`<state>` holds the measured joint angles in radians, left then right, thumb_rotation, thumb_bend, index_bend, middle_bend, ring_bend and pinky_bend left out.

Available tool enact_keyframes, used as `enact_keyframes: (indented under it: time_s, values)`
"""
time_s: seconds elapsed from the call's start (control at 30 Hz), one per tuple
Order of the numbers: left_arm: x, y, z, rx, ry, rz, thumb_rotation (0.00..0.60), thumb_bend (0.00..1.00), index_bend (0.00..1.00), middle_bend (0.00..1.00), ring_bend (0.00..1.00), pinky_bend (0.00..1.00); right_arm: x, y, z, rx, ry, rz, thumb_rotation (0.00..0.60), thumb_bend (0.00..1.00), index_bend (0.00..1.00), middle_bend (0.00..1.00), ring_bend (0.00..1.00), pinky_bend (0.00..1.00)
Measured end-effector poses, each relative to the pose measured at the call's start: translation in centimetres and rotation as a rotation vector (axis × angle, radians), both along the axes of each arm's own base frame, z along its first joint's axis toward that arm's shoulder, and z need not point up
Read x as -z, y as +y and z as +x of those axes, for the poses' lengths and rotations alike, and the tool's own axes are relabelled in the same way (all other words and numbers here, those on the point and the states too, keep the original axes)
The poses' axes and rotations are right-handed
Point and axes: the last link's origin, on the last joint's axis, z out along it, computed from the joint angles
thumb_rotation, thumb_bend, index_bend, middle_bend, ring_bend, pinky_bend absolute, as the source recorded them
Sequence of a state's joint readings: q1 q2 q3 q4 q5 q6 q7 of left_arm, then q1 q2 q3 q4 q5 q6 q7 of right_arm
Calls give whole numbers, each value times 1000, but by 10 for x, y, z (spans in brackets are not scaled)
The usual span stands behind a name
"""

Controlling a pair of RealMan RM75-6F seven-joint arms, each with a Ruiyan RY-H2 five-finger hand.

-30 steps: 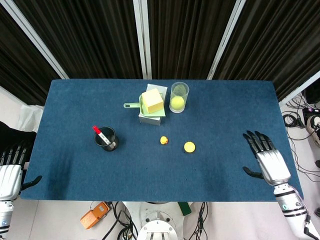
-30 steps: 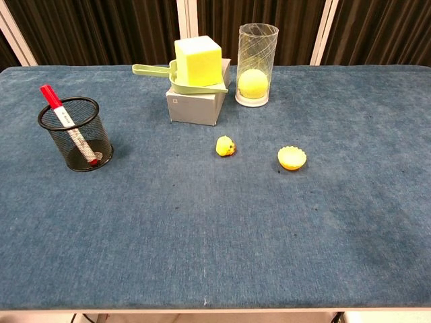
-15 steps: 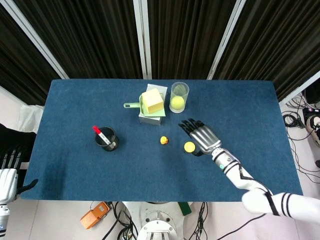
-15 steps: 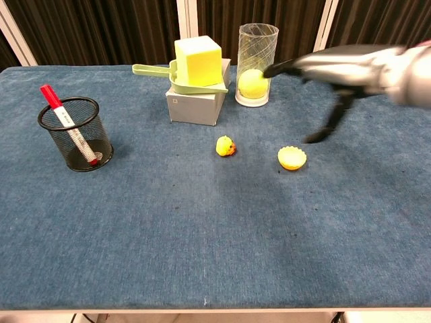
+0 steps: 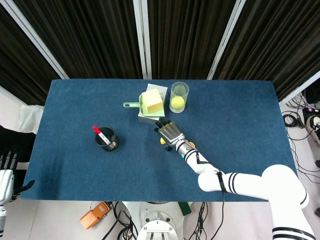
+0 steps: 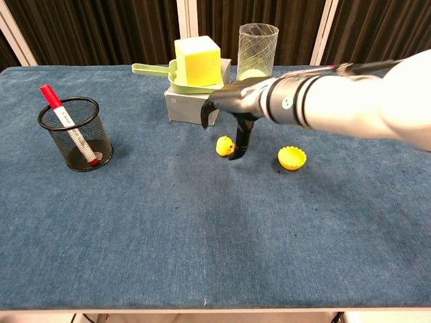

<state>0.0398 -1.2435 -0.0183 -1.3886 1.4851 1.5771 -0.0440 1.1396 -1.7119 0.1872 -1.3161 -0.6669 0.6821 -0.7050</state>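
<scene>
My right hand [image 5: 170, 132] hovers over the middle of the blue table [image 5: 240, 115], fingers spread and pointing down, holding nothing. In the chest view the right hand [image 6: 234, 102] hangs just above and beside a small yellow toy [image 6: 223, 145], one fingertip low next to it. That toy [image 5: 162, 142] peeks out at the hand's left edge in the head view. A yellow cap [image 6: 291, 157] lies to the right of it; my forearm hides it in the head view. My left hand [image 5: 5, 172] hangs off the table's near left corner, fingers apart and empty.
A black mesh cup [image 5: 105, 138] holding a red marker [image 6: 52, 102] stands at the left. Behind my right hand, a yellow cube [image 5: 152, 101] sits in a green scoop [image 6: 151, 69] on a grey box [image 6: 183, 105]. Beside it stands a clear glass [image 5: 179, 96] with a yellow ball inside.
My right arm swung from the table's right edge leftward across the cap to above the small yellow toy. The left hand sank a little lower off the table's corner.
</scene>
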Motion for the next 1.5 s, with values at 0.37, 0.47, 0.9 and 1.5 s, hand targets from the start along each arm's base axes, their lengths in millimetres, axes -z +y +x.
enact_keyframes:
  time_s: [0.37,0.47,0.9,1.5]
  values:
    - [2,-2,-7,-16,-10,5,600,12,46,0,0,0,5,-4,-7,18,12,-19,600,371,446,126,111,267]
    - [2,-1,-8,-15,-11,3,600,12,46,0,0,0,5,-4,-7,22,-1,-22,600,386,461,133,117,267]
    - [5,-1,-12,-26,-18,-2,600,12,46,0,0,0,9,-5,-9,27,-19,-32,600,394,532,159,137,268]
    - [4,-3,-13,-21,-22,3,600,12,46,0,0,0,-11,7,-7,8,-103,-35,600,440,614,197,173,289]
